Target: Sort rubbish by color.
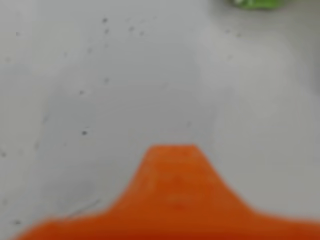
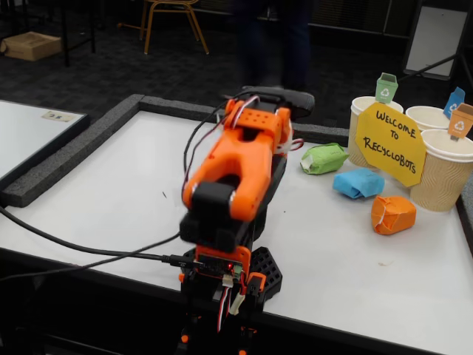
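Green wad (image 2: 323,158), blue wad (image 2: 358,183) and orange wad (image 2: 392,214) lie unsorted beside the cups (image 2: 441,176) (you've everything left); gripper (image 1: 172,150) state unclear.

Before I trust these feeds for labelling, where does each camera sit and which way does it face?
Wrist view: rides on the arm, looking down at bare table; one blurred orange finger shows.
Fixed view: stands behind the arm's base, looking across the table at the arm, wads and cups.
Shared: the green wad.
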`<state>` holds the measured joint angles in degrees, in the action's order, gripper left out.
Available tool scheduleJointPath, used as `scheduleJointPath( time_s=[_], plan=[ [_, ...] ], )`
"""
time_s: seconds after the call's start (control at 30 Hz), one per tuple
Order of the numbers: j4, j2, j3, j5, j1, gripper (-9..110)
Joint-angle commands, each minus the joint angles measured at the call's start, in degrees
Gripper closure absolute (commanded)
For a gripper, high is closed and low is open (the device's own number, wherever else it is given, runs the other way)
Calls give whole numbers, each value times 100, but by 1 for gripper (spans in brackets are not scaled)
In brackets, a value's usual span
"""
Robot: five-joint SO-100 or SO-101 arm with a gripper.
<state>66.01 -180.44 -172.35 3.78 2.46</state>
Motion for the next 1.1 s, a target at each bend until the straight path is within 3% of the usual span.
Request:
scheduleJointPath(
  time_s=[0.0,0.63,0.8,1.07],
  plan=[
    [-396,1134,1740,-9,457,95],
    [1670,3472,6258,1204,1063,93],
    [1925,3858,6688,1644,1239,92],
    [2224,4113,6697,3190,1362,91]
  ],
)
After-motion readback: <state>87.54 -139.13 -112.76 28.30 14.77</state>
